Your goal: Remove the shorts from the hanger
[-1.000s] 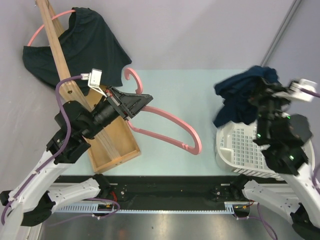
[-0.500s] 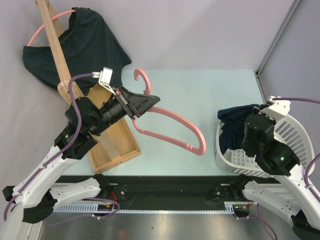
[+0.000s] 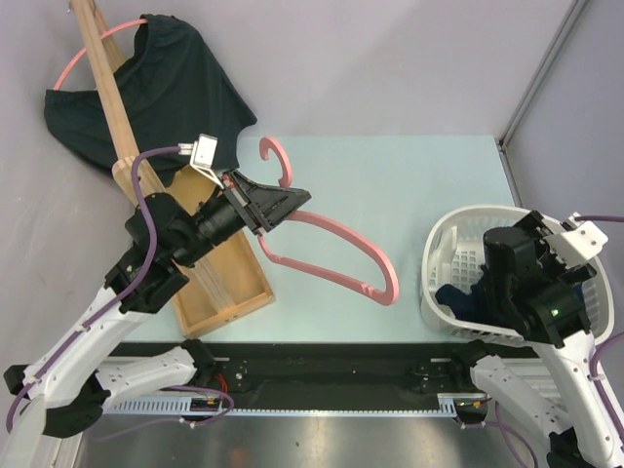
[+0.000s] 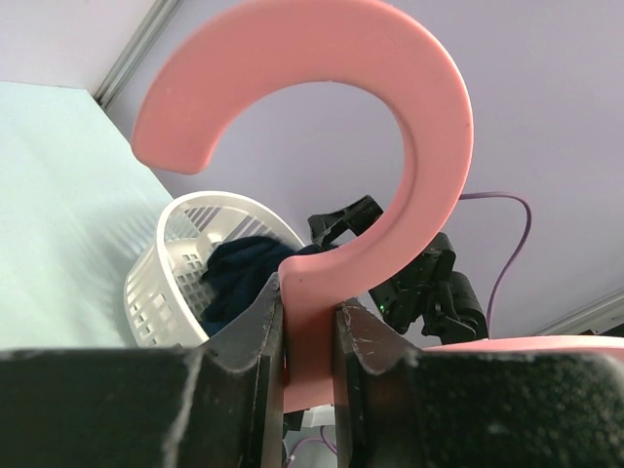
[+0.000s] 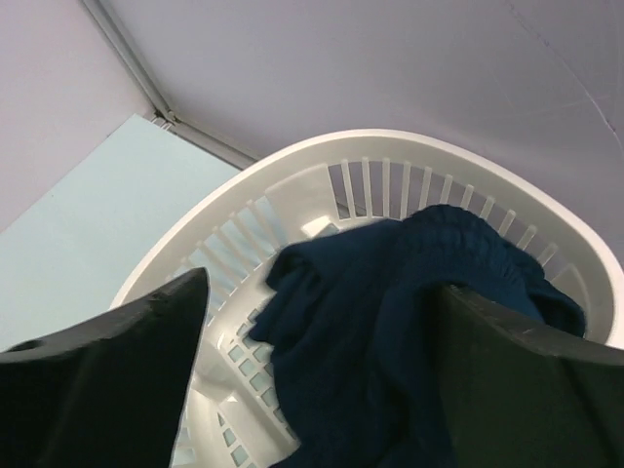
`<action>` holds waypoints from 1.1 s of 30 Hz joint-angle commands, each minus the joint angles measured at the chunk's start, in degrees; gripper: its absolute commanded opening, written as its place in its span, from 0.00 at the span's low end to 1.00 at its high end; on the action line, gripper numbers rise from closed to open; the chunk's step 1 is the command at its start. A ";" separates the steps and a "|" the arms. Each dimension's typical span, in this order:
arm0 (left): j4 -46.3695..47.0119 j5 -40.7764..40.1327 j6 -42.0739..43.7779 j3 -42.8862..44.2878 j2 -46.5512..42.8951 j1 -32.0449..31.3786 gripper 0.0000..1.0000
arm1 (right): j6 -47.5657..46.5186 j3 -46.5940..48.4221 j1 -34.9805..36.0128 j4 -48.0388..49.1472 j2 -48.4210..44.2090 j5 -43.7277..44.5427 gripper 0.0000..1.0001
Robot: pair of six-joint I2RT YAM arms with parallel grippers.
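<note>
Dropped since last view: navy shorts [image 5: 390, 302], lying in basket [image 5: 292, 175]; right gripper [image 5: 322, 312] hovering above, jaws standing wide; left gripper [image 4: 310, 327], outstretched, clamping pink hanger [image 4: 429, 127].

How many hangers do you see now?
2. One bare hanger is clamped in the left pincer, over the table. The other hanger is far left by the wooden rack, carrying dark shorts. None looks hidden.

Shows left gripper [image 4: 310, 314] pinching pink hanger [image 4: 429, 127] at the neck, hook arching overhead. Behind, shows navy shorts [image 4: 244, 275] heaped in white basket [image 4: 161, 285] on pale green table [image 4: 49, 195]. Catches black arm [image 4: 434, 288] just right of basket, purple cable [image 4: 512, 249] trailing.
</note>
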 commanded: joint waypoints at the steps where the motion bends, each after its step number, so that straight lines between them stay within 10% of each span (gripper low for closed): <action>1: 2.63 0.88 -1.12 -0.56 -0.96 0.35 0.00 | -1.48 1.09 -0.30 2.50 0.04 1.18 1.00; 11: 2.19 0.18 -0.16 -1.53 -0.97 0.35 0.00 | -24.22 1.27 -0.30 20.15 -2.86 -27.26 1.00; 21: -2.55 -7.63 7.05 -2.76 0.97 0.35 0.00 | -15.60 2.85 -0.21 32.90 1.18 -90.37 1.00; 33: -5.81 -15.55 14.96 -4.52 5.36 0.35 0.00 | -1.06 2.94 -0.21 43.03 -2.06 -102.27 1.00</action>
